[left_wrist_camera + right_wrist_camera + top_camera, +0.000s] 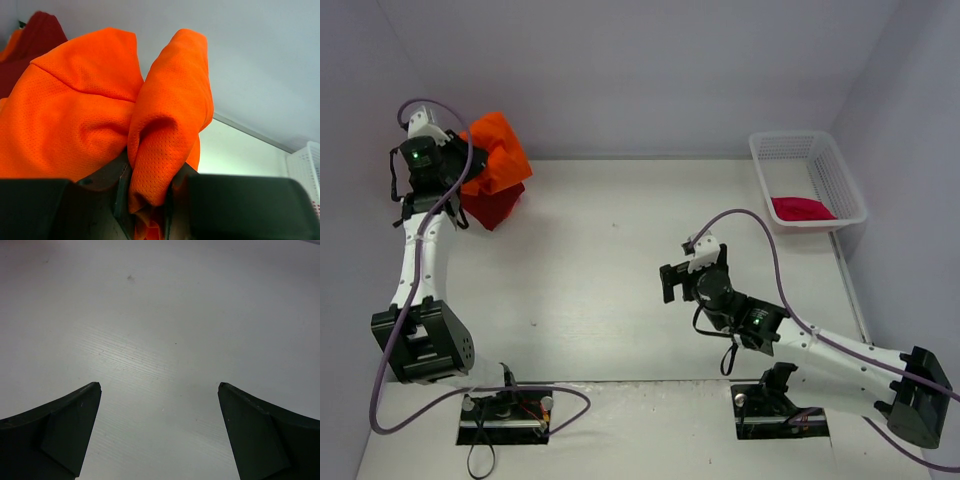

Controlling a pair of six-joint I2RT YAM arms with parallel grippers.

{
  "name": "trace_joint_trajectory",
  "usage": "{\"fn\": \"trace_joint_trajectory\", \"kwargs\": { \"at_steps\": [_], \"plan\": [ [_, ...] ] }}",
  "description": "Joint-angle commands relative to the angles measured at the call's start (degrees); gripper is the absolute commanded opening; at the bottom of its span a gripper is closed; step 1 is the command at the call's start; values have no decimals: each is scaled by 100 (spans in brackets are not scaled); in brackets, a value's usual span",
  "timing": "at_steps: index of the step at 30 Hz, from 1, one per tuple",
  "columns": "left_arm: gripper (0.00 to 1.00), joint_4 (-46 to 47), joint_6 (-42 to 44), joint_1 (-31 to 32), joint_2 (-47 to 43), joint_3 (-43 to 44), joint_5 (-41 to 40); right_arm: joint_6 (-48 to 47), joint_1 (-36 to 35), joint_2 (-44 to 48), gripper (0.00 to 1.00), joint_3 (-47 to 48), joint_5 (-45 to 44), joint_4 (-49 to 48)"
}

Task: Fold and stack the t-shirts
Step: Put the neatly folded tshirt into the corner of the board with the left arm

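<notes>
Looking down from the top view: the orange t-shirt (495, 152) is held bunched at the bench's (610, 250) far-left corner by the left end effector (468, 190), over the crumpled dark red t-shirt (498, 208). The crimson-pink t-shirt (802, 209) is noted in the white basket (760, 160), far right. The right end effector (670, 283) hangs mid-bench, well apart from all cloth.

Left wrist: a fold of orange cloth is pinched between narrowly set jaws.

Right wrist: jaws are spread wide, with nothing between them and bare bench below.

Judged: the orange shirt lies far to the left of the right end effector, and the left arm is nearer. No long axis can be told while it is bunched.
</notes>
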State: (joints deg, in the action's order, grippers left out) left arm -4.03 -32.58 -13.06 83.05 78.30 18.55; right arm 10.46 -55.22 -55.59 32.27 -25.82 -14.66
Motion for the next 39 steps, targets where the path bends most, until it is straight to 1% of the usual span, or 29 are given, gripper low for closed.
{"fn": "trace_joint_trajectory", "kwargs": {
  "at_steps": [1,6,13,14,20,25,29,31,32,39],
  "plan": [
    [0,561,330,-74,35,580,185,61,-76,207,100,16,-247,-205],
    [0,518,577,-74,352,1020,264,79,-138,294,100,-10,-309,-134],
    [0,412,1191,-74,774,1661,246,97,-199,312,100,-28,-388,-108],
    [0,221,1253,-74,809,1732,246,97,-200,321,100,-28,-397,-99],
    [0,-141,1868,-83,1064,2294,-9,132,-252,321,100,-46,-415,-81],
    [0,68,2264,-83,1187,2216,-158,184,-340,330,100,-37,-485,-11],
    [0,306,2300,-83,1328,1945,-149,263,-463,409,100,-10,-608,120],
    [0,709,2282,-74,1398,1786,-158,299,-542,479,100,-2,-695,243],
    [0,763,2273,-74,1433,1681,-184,351,-568,549,100,7,-722,296],
    [0,772,2387,-74,1610,1802,-184,474,-656,927,100,-45,-872,630]
  ]
}}
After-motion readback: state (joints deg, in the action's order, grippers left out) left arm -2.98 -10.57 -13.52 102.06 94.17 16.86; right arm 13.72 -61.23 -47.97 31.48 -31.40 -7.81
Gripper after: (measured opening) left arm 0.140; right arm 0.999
